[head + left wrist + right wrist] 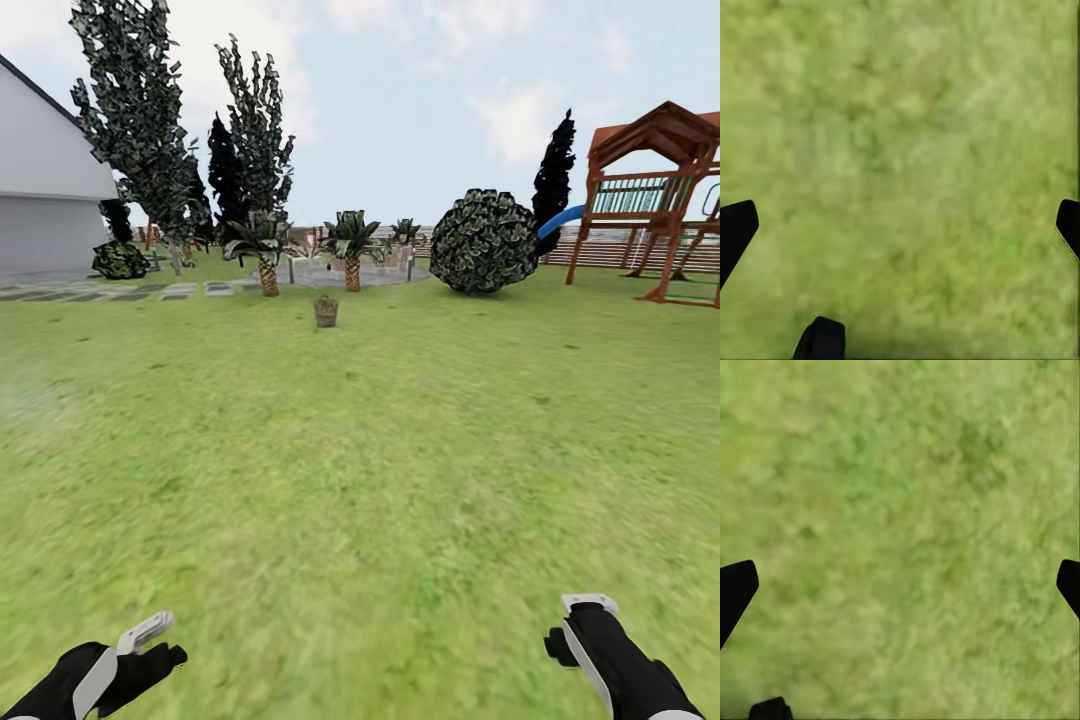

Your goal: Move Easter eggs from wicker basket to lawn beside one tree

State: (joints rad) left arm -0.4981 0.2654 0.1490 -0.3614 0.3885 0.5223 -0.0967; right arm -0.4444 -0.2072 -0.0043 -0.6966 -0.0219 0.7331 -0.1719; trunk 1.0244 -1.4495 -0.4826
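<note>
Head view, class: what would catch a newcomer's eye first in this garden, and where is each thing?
A small wicker basket stands alone on the wide green lawn, far ahead near the middle. A wooden play tower with a blue slide rises at far right, beside a big round bush. Both grippers, left and right, hang low over the grass, fingers apart.

The wicker basket (pixel 326 311) stands on the lawn (pixel 400 450), far ahead at centre. Two palms (pixel 265 250) stand just behind it; a round bush (pixel 485 242) and play tower (pixel 655 190) lie to its right
</note>
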